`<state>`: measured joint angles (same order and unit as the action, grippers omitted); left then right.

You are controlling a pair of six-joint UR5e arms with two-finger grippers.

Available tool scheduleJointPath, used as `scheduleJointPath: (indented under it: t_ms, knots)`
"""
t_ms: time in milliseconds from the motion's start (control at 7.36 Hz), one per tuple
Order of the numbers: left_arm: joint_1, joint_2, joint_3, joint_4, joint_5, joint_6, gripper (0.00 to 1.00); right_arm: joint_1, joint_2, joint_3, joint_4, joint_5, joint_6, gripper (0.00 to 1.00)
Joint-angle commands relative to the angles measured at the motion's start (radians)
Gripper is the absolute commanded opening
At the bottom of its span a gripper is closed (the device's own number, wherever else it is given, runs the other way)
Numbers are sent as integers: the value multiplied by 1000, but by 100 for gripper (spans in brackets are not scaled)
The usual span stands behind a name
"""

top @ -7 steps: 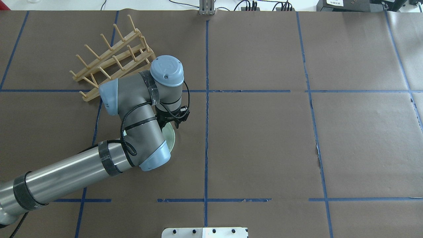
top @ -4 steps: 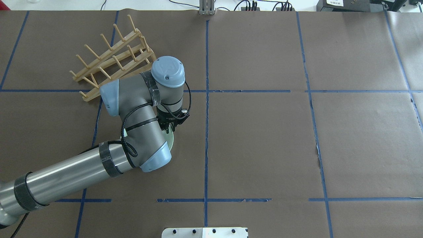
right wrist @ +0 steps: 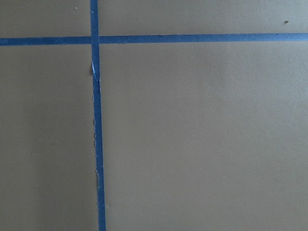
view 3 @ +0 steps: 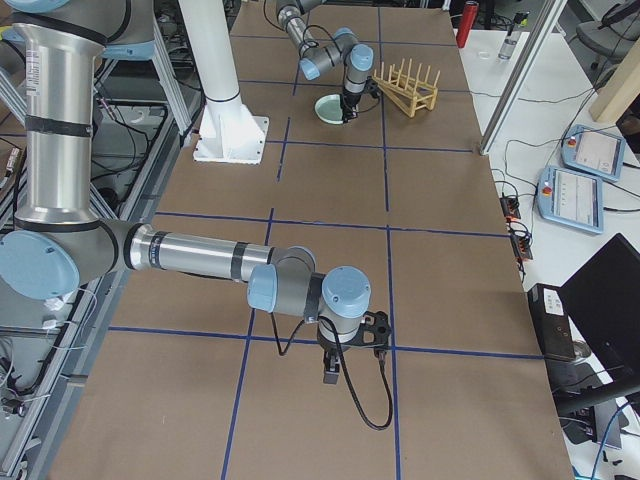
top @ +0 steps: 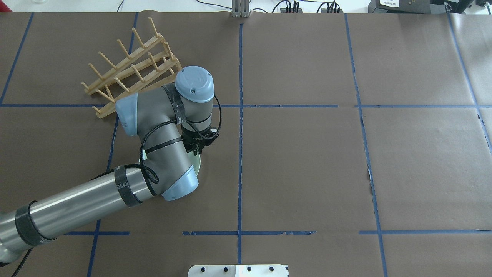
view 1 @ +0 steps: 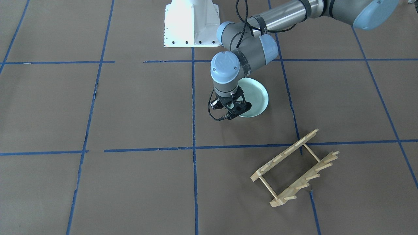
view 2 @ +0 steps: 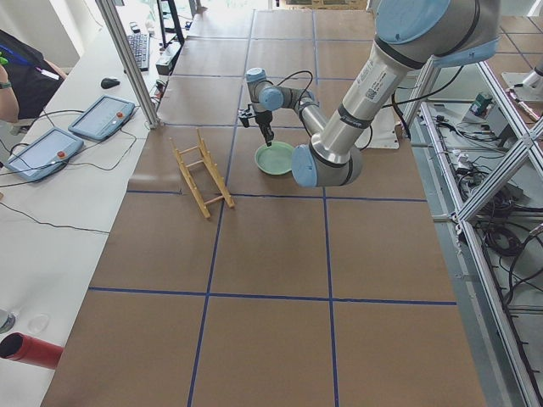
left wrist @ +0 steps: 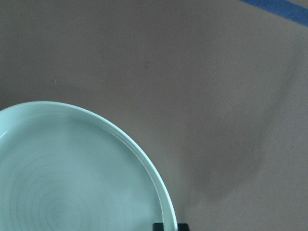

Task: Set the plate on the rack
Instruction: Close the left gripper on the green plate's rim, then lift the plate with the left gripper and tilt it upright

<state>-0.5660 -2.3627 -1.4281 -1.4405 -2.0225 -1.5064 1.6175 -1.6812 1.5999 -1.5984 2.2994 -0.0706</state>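
Observation:
The pale mint-green plate (view 1: 256,94) lies flat on the brown table, mostly hidden under my left arm in the overhead view (top: 196,164). My left gripper (view 1: 241,110) points down at the plate's rim on the side toward the table's middle. In the left wrist view the rim (left wrist: 144,159) runs between the two black fingertips (left wrist: 159,227), which are closing on it. The light-wood rack (view 1: 294,168) stands apart on the table, also seen overhead (top: 130,69). My right gripper (view 3: 350,350) hangs over bare table far from both; it is open.
The white robot base (view 1: 191,23) stands at the table's edge. Blue tape lines (top: 240,115) grid the brown cover. Tablets (view 2: 102,116) and cables lie on the side bench beyond the rack. The left arm's elbow (top: 153,127) overhangs the plate.
The left gripper's fingers have narrowed onto the plate's rim and the wrist has shifted slightly left. The plate and rack have stayed in place.

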Motion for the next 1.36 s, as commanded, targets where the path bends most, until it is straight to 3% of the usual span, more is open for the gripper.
scheduleJointPath:
  t_ms: [0,272,544,951,1087,1223]
  knots:
    - [0,5,0,-1,1,2,15,1,0,0,0,0,0,100]
    - [0,6,2,-1,1,2,15,1,0,0,0,0,0,100]
    - [-2,5,-12,-1,-1,6,0,-1,0,0,0,0,0,100]
    - [-79,5,-197,-9,-15,23,0,-1,0,0,0,0,0,100]
    - [-130,5,-262,-79,-59,46,0,1,0,0,0,0,0,100]
    - [-212,3,-293,-207,-185,41,0,1,0,0,0,0,0,100]
